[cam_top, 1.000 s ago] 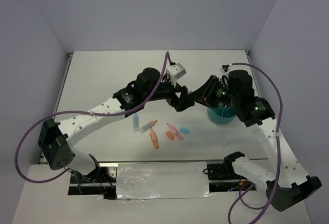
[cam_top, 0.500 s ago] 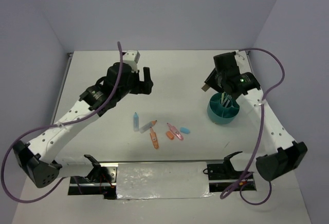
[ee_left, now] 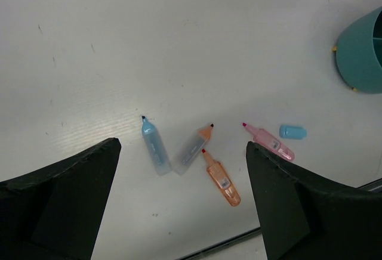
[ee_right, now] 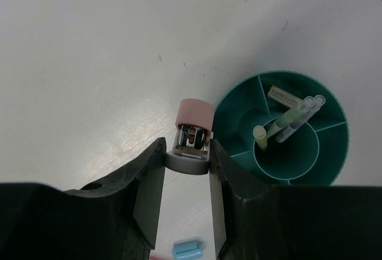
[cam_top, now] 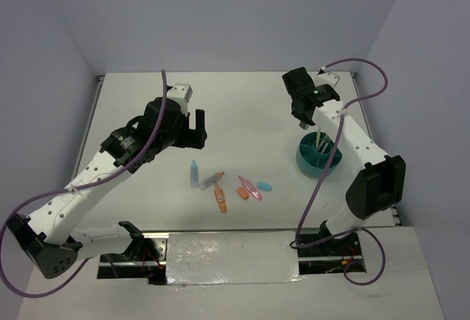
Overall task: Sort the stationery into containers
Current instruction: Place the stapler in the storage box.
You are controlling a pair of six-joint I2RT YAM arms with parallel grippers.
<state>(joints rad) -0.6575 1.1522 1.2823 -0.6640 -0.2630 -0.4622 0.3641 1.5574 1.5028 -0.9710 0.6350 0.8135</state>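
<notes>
Pink-capped item (ee_right: 194,126) in right pincer (ee_right: 187,152), beside teal cup (ee_right: 239,126)

I am looking down on a white table (cam_top: 242,107). A pale lavender back wall (cam_top: 235,19) is rising behind it, and a left wall (cam_top: 37,100) and a right wall (cam_top: 433,70) of the same colour are closing in the sides. A metal rail (cam_top: 89,125) is running along the table's left edge. Light is falling evenly, throwing only soft shadows. Up close I am seeing faint scuffs (ee_left: 40,29) on the tabletop.
</notes>
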